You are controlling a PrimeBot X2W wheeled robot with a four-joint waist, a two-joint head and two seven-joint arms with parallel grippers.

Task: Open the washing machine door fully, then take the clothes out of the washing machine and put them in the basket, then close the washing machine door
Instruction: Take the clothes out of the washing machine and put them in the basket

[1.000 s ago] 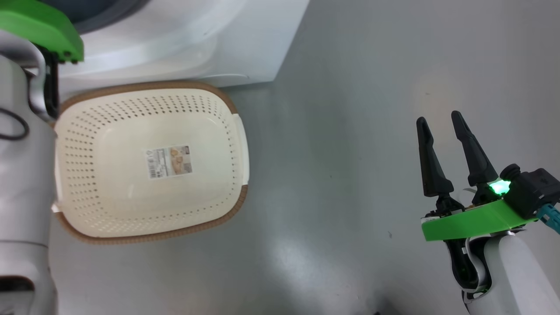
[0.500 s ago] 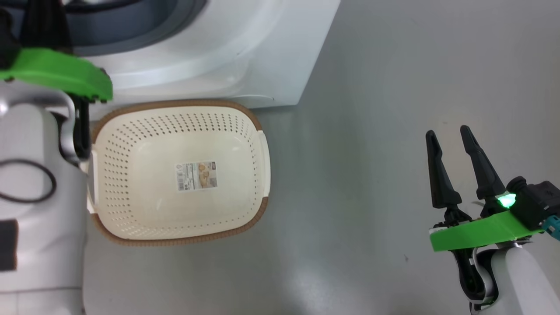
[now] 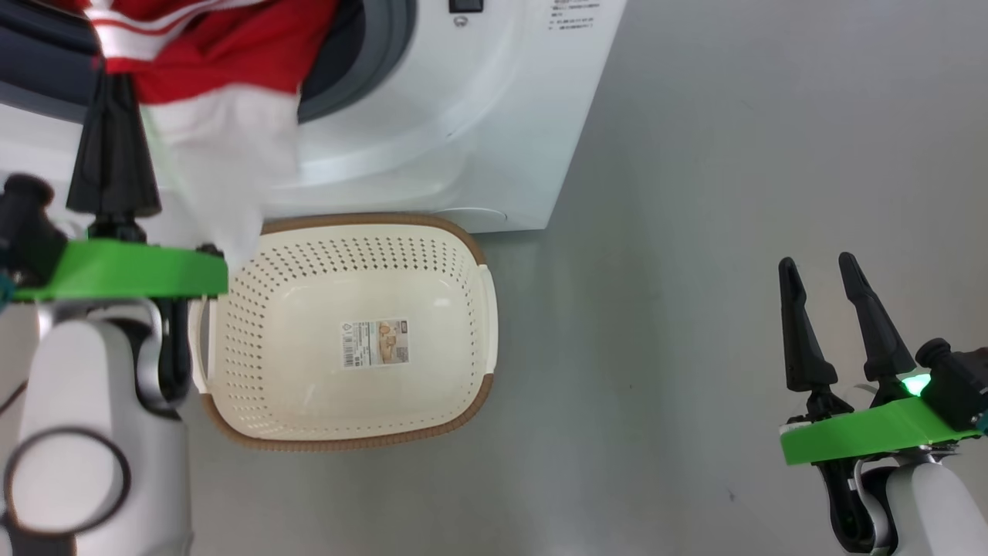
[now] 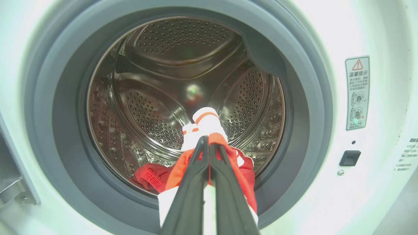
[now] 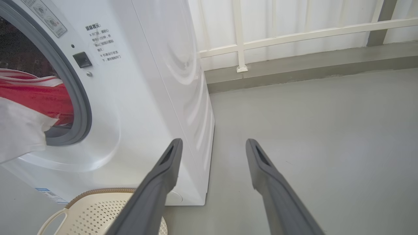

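Red-and-white clothes (image 3: 231,46) are gripped by the closed left gripper (image 4: 208,141) at the washing machine (image 3: 478,116) mouth, above the empty basket (image 3: 270,309); the right gripper (image 3: 816,262) is held open. Unloading and closing are judged outstanding.

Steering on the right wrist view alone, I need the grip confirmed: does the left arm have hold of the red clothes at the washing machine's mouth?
Observer: Yes, the left gripper is shut on the clothes, fingers pinched together.
Operator: Is all of it out?
Observer: No, red fabric reaches back onto the drum floor.
Operator: Anything already dropped off?
Observer: No, the basket holds just its paper label.
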